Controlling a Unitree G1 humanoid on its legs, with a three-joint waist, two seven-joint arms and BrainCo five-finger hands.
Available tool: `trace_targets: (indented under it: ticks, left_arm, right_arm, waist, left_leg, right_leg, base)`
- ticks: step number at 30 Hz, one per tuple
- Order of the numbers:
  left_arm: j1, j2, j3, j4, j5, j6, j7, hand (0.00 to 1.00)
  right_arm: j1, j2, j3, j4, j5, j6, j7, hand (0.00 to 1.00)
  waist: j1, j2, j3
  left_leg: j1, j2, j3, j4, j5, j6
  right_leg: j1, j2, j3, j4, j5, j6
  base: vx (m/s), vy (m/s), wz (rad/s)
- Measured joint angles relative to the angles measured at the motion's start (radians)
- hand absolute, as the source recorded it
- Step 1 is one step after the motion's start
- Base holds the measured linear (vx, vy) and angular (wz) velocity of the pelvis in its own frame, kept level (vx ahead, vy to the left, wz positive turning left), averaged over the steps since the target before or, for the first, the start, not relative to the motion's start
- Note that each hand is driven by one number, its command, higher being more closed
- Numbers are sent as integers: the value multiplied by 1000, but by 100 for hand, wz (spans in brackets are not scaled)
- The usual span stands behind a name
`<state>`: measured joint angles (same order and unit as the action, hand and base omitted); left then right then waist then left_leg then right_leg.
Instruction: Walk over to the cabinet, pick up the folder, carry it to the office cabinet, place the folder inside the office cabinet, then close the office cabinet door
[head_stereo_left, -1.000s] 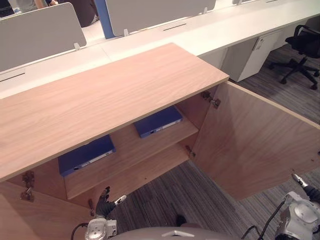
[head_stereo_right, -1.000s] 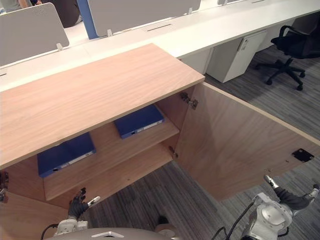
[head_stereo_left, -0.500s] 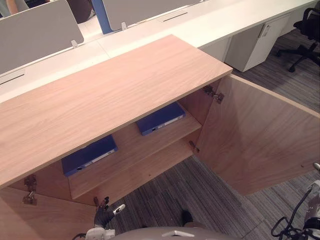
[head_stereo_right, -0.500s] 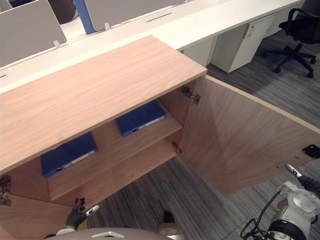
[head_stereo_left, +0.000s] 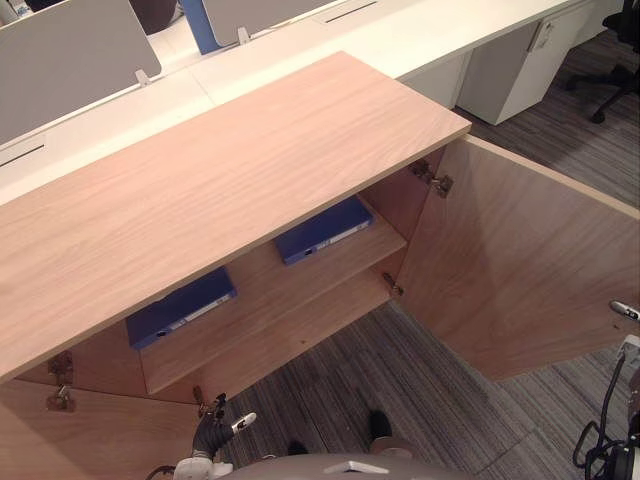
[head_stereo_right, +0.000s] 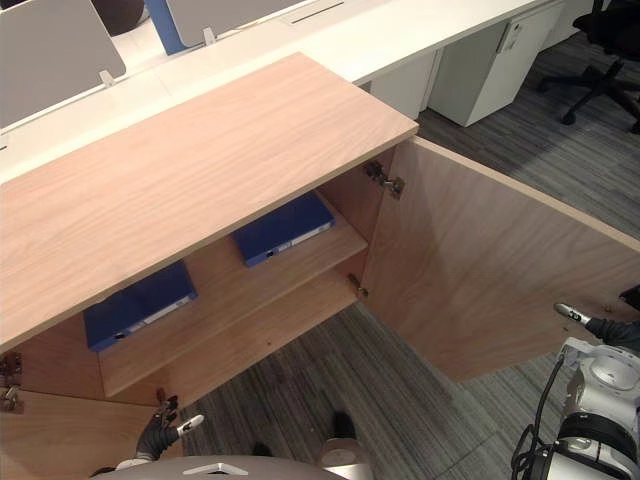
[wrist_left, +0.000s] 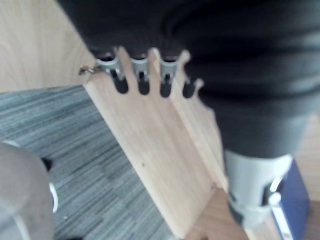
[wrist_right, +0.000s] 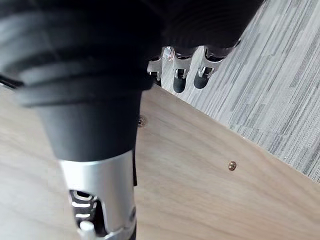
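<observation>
One folder (head_stereo_left: 323, 229) lies flat on the cabinet (head_stereo_left: 250, 150) shelf (head_stereo_left: 262, 292), with a second folder (head_stereo_left: 180, 308) to its left. The right door (head_stereo_left: 520, 270) swings out to the near right. The right hand (head_stereo_right: 605, 327), relaxed and empty, is by the door's free edge, far nearer than the empty, straight-fingered left hand (head_stereo_left: 212, 425).

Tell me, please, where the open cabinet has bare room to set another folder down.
The upper shelf is bare between the left blue folder and the right blue folder. The lower shelf looks bare along its visible length. The cabinet top is bare. Crowded: the upper shelf's ends, where the folders lie.
</observation>
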<state>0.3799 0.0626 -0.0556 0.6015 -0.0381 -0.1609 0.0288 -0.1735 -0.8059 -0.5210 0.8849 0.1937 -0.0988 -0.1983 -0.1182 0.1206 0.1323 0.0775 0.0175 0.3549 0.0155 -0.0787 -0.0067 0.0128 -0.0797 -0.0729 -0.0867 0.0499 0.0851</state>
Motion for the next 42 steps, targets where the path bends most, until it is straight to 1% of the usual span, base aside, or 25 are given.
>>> trace_targets:
  ticks: [2, 7, 10, 12, 16, 19, 20, 22, 24, 27, 30, 32, 36, 42]
  left_arm:
    - [-5, 0, -7, -3, 0, -2, 0, 0]
    - [-7, -1, -8, -9, 0, -5, 0, 0]
    - [-8, -1, -7, -43, 0, -7, 1, 0]
    - [-10, -1, -7, -43, 2, -8, 2, 0]
    - [-23, -1, -6, -43, 5, -7, 2, 0]
    - [-39, 0, -5, -43, 23, -5, 2, 0]
    - [-47, 5, -5, -43, 24, -4, 2, 0]
    - [-54, 16, -4, -43, 24, -2, 2, 0]
    - [-68, 31, -5, -43, 43, 0, 1, 0]
    - [-84, 46, -3, -43, 53, 0, 0, 0]
    - [-100, 46, -5, -42, 64, 0, 0, 0]
    - [-101, 47, -5, -38, 72, 0, 0, 0]
    - [-106, 56, -7, -20, 98, 1, 1, 0]
    - [-126, 56, -21, 21, 136, 1, 1, 0]
  right_arm:
    - [0, -20, 18, 0, -3, 0, 5, 0]
    - [4, -26, 53, -5, -4, -1, 7, 0]
    - [35, -20, 59, -37, -5, -1, 5, 0]
    - [74, 8, 64, -98, -23, -2, 3, 0]
    - [136, 102, 67, -210, -54, -3, -4, 0]
    - [180, 173, 67, -295, -93, -3, -14, 0]
    - [202, 208, 70, -332, -116, -3, -18, 0]
    - [227, 259, 88, -376, -124, -3, -21, 0]
    - [267, 305, 116, -431, -147, -3, -21, 0]
    - [316, 351, 161, -498, -168, -3, -19, 0]
    - [357, 397, 186, -545, -201, -3, -19, 0]
    - [385, 417, 211, -568, -209, -7, -19, 0]
    - [448, 451, 289, -587, -284, -7, -15, 0]
    - [528, 464, 456, -581, -388, -7, 50, 0]
  waist:
    - [-4, 3, 15]
    - [-19, 3, 16]
    - [-17, 2, 16]
    - [-21, 1, 17]
    - [-26, -14, 25]
    - [-27, -29, 26]
    - [-27, -38, 23]
    - [-26, -55, 13]
    - [-28, -71, 8]
    - [-28, -83, 2]
    - [-28, -94, -1]
    - [-28, -100, -3]
    - [-26, -117, -14]
    - [-15, -121, -15]
  left_leg:
    - [-2, 0, -1, 0, 0, 0]
    - [-7, 2, -22, -1, 0, 0]
    - [-8, 2, -24, -1, 0, 0]
    - [-8, 3, -24, -1, 0, 0]
    - [-1, 9, -12, 0, 3, -4]
    - [8, 16, 5, -1, 3, -7]
    - [10, 21, 10, -1, 4, -8]
    - [13, 29, 29, -1, 3, -15]
    - [20, 35, 42, -1, 3, -17]
    - [31, 40, 58, 0, 2, -19]
    - [32, 42, 61, 5, 3, -20]
    - [32, 44, 64, 10, 3, -20]
    - [32, 50, 64, 19, 1, -22]
    - [28, 51, 60, 33, 1, -24]
  right_leg:
    - [-2, 0, -2, 0, 4, -2]
    - [-5, 8, -19, 7, 14, -5]
    - [-5, 8, -18, 7, 17, -7]
    - [-5, 9, -16, 6, 18, -9]
    - [-7, 17, 2, 0, 22, -14]
    - [-7, 25, 17, 0, 22, -15]
    - [-7, 29, 24, -1, 23, -15]
    - [-15, 35, 42, -1, 27, -21]
    - [-16, 43, 58, -1, 36, -33]
    - [-15, 51, 80, -1, 41, -36]
    - [-16, 52, 84, -1, 39, -30]
    - [-16, 51, 80, -1, 34, -37]
    - [-16, 49, 57, -1, 40, -43]
    - [-16, 44, 37, -1, 50, -45]
  base:
    - [-20, -37, -2]
    - [-19, -44, 1]
    - [-57, -30, 1]
    - [-63, -30, -4]
    - [-74, -40, -12]
    - [-75, -51, -19]
    - [-52, -50, -17]
    - [-50, -48, -26]
    - [-38, -44, -24]
    - [-66, -45, -25]
    - [-82, -39, -8]
    - [-73, -31, -7]
    - [-61, -32, -8]
    - [-78, -26, -4]
